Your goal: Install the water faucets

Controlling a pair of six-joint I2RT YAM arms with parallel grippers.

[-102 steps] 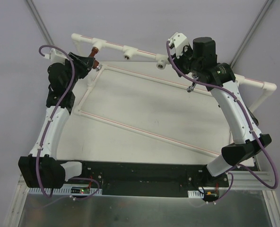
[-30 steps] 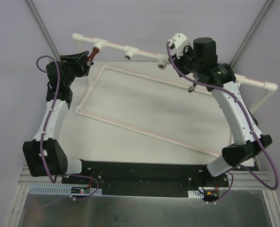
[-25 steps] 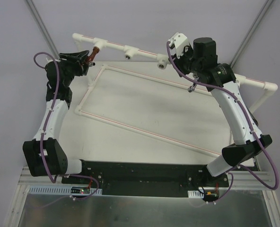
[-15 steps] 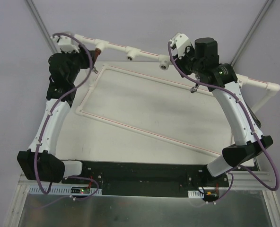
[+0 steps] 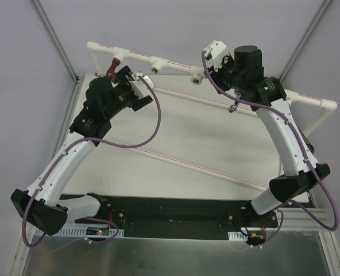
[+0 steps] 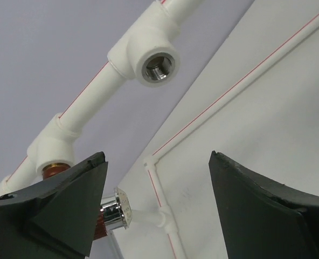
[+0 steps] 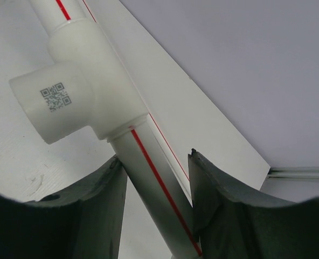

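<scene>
Reddish-brown faucet [image 5: 112, 65] seated in leftmost tee fitting [image 6: 54, 147], apparently threaded home. Left gripper [image 6: 157, 178] spread wide just beside it, holding nothing. Right gripper [image 7: 155, 162] clamped on pipe [image 7: 166, 199], probably bracing against torque. Next tee socket [image 6: 155, 67] unfilled.

Bright, even diffuse light; faint soft shadows; frames mostly sharp.

Left arm [image 5: 66, 167] and right arm [image 5: 280, 132] alike: smooth white shells along the long links, chunky black housings at the joints and at the bases. Trailed along each by a purple cable [image 5: 154, 118] (slack, in wide loops). Topped at each wrist with a small white camera block [image 5: 216, 50]. Jaws matte, near-black, wedge-shaped, thick at the root, tapered toward the tips.
</scene>
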